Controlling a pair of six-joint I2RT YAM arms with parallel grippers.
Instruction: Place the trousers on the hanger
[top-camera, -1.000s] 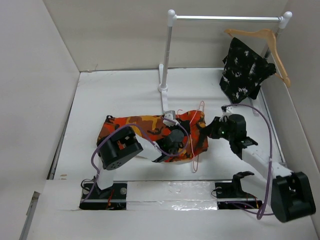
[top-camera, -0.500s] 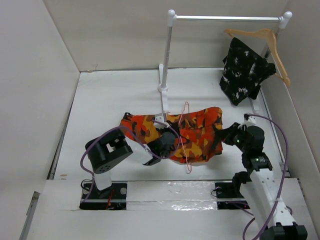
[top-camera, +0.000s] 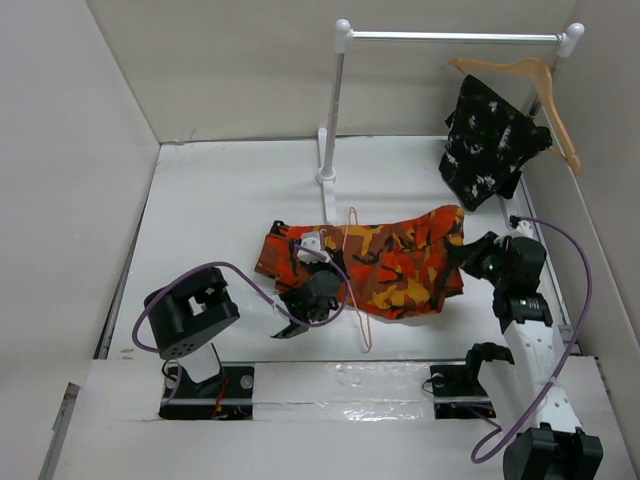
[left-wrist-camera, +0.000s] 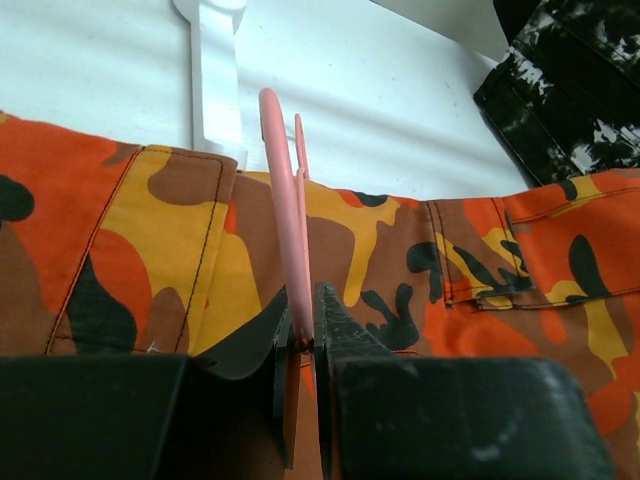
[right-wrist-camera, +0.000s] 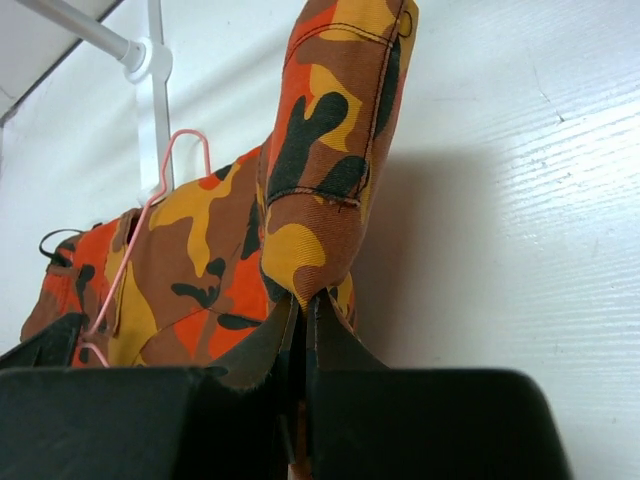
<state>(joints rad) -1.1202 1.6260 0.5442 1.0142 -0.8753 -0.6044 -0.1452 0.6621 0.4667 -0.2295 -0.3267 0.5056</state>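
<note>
— Starting with the camouflage trousers: lying where?
— Lying bunched across the middle of the white counter, just in front of the foot of the clothes rack, and being held up off the surface at the right end.
— Being held by what?
— By the right hand, pressing its fingers together on a fold at the cloth's edge.
— And the pink wire hanger?
— Crossing the left part of the trousers, showing from above as a narrow loop, pointing one end toward the rack and reaching past the cloth toward the near edge. Being clamped by the left hand, squeezing the thin wire tight between its fingers.
— Passing through the trousers or only over them?
— Not being able to tell.
— Seeing anything farther out?
— Hanging at the right end of the rack's rail: a light-brown wooden hanger carrying a black garment with white speckles, well apart from the left hand, nearer the right.
</note>
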